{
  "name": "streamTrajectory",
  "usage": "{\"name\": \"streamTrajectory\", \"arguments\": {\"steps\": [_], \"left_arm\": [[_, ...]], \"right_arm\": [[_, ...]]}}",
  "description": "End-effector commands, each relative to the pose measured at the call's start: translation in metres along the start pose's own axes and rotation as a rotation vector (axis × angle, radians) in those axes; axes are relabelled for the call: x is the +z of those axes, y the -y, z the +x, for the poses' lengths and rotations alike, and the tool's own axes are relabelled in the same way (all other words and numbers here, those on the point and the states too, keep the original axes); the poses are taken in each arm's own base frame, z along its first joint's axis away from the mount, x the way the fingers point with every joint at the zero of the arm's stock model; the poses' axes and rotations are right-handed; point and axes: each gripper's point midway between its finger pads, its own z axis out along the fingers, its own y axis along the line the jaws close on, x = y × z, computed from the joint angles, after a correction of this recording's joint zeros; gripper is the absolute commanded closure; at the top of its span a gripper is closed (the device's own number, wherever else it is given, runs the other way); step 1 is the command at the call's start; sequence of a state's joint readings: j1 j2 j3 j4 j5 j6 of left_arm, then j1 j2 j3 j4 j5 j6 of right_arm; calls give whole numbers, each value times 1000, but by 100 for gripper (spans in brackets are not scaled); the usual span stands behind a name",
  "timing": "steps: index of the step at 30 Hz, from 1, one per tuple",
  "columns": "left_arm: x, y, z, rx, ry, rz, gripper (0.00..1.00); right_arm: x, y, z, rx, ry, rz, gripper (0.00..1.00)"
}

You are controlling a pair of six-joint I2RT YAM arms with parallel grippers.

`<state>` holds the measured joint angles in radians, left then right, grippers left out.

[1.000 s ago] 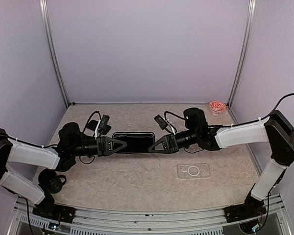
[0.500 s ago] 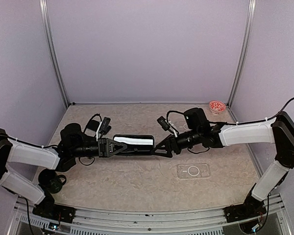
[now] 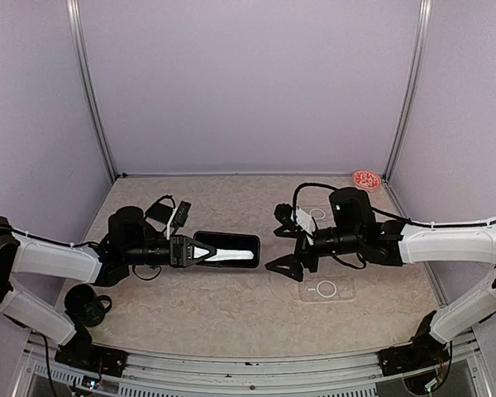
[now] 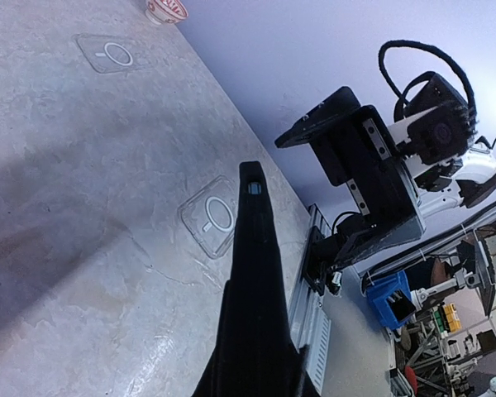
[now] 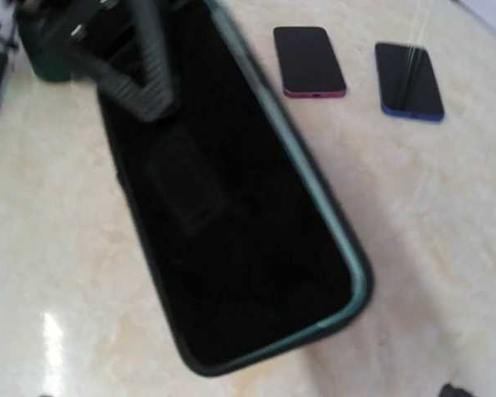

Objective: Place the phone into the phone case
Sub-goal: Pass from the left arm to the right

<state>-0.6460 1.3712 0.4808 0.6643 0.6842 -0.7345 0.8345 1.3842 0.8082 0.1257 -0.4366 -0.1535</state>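
Observation:
My left gripper is shut on the left end of a glossy black phone and holds it over the table's middle. The right wrist view shows its dark face with a thin dark green rim, and a left finger across its far end. I cannot tell whether that rim is a phone case. The left wrist view has it edge-on. My right gripper stands open just right of the phone, touching nothing. A clear phone case lies flat under the right arm.
A second clear case lies further back, also visible as a clear case in the left wrist view. A red-patterned bowl sits at the back right corner. Two more phones, magenta-rimmed and blue-rimmed, lie behind the left arm.
The right gripper has let go of the phone's right end, opened wide and drawn back to the right. The left gripper still holds the phone, which has rolled slightly.

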Motion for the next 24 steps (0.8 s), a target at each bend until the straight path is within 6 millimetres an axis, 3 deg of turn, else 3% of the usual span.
{"name": "streamTrajectory", "arguments": {"steps": [1, 12, 24], "left_arm": [[7, 19, -15, 74, 17, 45, 100], [19, 18, -6, 68, -33, 34, 100], [24, 16, -4, 61, -50, 23, 100]], "right_arm": [[1, -13, -3, -259, 40, 51, 0], [29, -4, -3, -379, -25, 150, 1], [48, -20, 3, -444, -53, 108, 1]]}}
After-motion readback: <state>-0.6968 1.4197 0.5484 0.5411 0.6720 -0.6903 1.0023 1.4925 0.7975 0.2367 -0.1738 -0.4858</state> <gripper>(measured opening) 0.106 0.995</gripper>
